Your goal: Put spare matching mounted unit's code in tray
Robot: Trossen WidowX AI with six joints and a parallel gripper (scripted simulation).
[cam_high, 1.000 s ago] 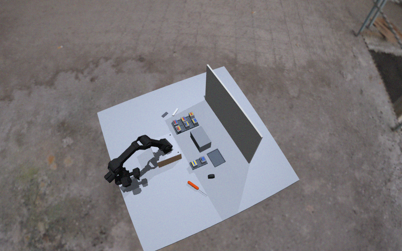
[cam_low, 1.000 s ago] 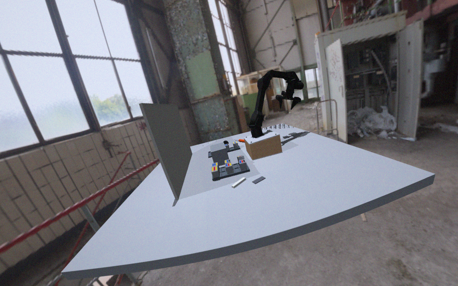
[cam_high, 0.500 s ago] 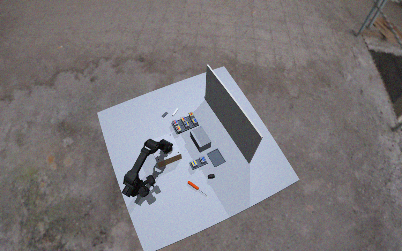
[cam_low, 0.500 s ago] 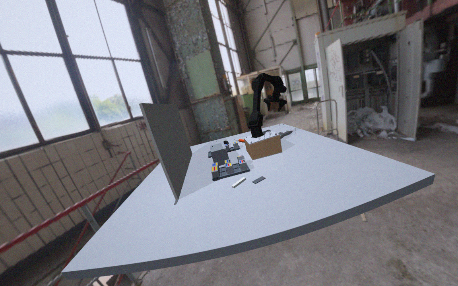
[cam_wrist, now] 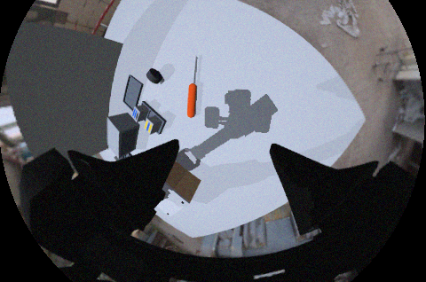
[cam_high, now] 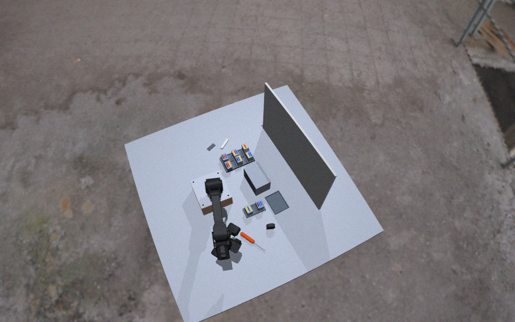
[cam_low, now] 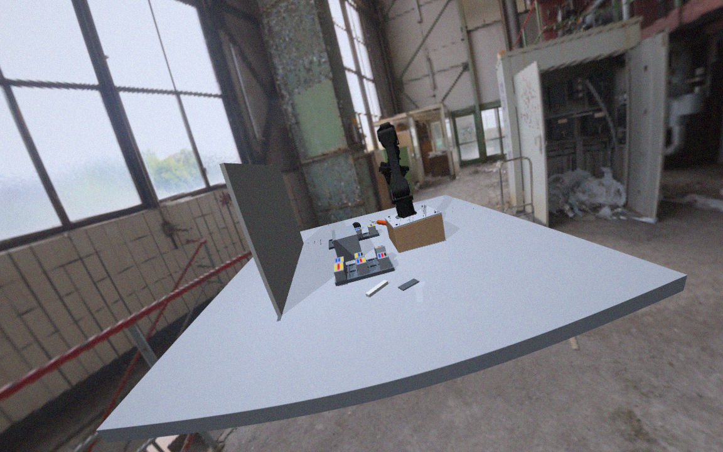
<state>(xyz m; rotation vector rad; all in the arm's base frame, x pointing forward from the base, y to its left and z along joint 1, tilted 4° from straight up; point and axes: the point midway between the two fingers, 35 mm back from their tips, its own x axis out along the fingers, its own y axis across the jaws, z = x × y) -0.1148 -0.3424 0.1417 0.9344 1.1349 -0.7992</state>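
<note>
Nearest, the gripper (cam_high: 234, 237) (cam_wrist: 225, 146), spread wide, fingers well apart, in contact with neither block nor tool. Above the table, with a dark shadow (cam_wrist: 240, 115) cast below. In the outside view, mostly hidden by the arm (cam_high: 218, 212) (cam_low: 398, 182), itself rising from a white-topped box with wooden sides (cam_high: 209, 207) (cam_low: 420, 231) (cam_wrist: 184, 182).

Near the gripper from above, an orange-handled screwdriver (cam_high: 247, 237) (cam_low: 381, 221) (cam_wrist: 192, 100), lying flat. Beyond, a black round piece (cam_high: 270, 226) (cam_low: 356, 225) (cam_wrist: 154, 75) and the small rack (cam_high: 254, 209) (cam_low: 369, 235) (cam_wrist: 159, 118), with two striped blocks. Just beside that, the flat tray (cam_high: 276, 202) (cam_wrist: 133, 91), the target for the spare. Near both, a grey box (cam_high: 257, 178) (cam_low: 347, 244) (cam_wrist: 124, 133).

Farther along, the large rack (cam_high: 238, 167) (cam_low: 364, 275), holding six striped blocks. Too small to read, any code; impossible to tell, the matching spare or the mounted unit. Past the rack, a white bar (cam_high: 224, 143) (cam_low: 376, 288) and a dark strip (cam_high: 211, 146) (cam_low: 408, 284).

On one side, a tall upright board (cam_high: 299, 148) (cam_low: 263, 236) (cam_wrist: 62, 91); on the screwdriver's other side, open room toward the table edge. Underneath everything, the pale table (cam_high: 159, 160) (cam_low: 353, 348) (cam_wrist: 240, 34). Farthest, stained concrete, red railings and tall windows (cam_low: 21, 44).
</note>
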